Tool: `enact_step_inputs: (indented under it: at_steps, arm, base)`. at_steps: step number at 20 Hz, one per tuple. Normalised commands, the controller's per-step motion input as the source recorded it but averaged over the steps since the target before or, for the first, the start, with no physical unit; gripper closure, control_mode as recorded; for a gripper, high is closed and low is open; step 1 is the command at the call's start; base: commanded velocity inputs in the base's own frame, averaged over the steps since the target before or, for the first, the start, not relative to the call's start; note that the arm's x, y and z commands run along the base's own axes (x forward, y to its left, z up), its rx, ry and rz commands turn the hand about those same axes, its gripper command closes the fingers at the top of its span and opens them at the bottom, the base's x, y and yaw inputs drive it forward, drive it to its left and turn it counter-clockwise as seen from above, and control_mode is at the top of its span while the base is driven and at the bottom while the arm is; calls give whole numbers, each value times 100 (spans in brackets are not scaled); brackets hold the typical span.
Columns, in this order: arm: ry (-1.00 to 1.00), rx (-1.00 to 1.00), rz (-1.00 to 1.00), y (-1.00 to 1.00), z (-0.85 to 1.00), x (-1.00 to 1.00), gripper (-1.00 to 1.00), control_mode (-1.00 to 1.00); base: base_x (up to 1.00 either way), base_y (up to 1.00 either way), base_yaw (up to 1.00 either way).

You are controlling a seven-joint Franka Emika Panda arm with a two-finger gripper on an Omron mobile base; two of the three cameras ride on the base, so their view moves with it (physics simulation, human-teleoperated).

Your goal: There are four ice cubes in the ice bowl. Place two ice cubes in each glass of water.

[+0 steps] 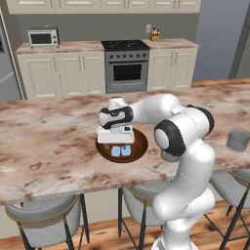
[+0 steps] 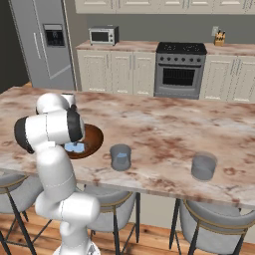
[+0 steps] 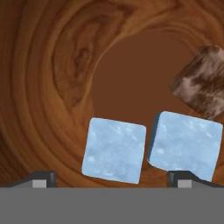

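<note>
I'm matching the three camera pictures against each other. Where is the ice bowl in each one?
Left base view: the ice bowl sits at centre on the counter, under the hand.
Right base view: it sits at left, partly behind the arm.
Hand view: its wooden inside spreads behind the jaws.
Shared landmark: the two blue ice cubes in the bowl.

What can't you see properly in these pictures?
- Ice cubes: three show in the hand view; any others lie outside its frame, and in the base views the hand covers part of the ice bowl.
- Glasses: whether they hold ice is too small to tell in the right base view.
</note>
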Motion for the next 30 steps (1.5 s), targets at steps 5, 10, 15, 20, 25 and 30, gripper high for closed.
enact_step_inputs:
  at_steps: [5,10,15,20,25,30]
  arm:
    - [0,0,0,0,-8,10,-100,-100]
    - [1,0,0,0,-3,16,-100,-100]
    - [0,0,0,-31,0,-9,-100,-100]
    - [0,0,0,-35,0,-11,-100,-100]
    - [-1,0,2,-20,0,0,-100,-100]
    - [-3,0,3,-2,0,1,-100,-100]
  base:
    - [0,0,0]
    - [0,0,0]
    - [0,0,0]
    - [0,0,0]
    - [0,0,0]
    - [0,0,0]
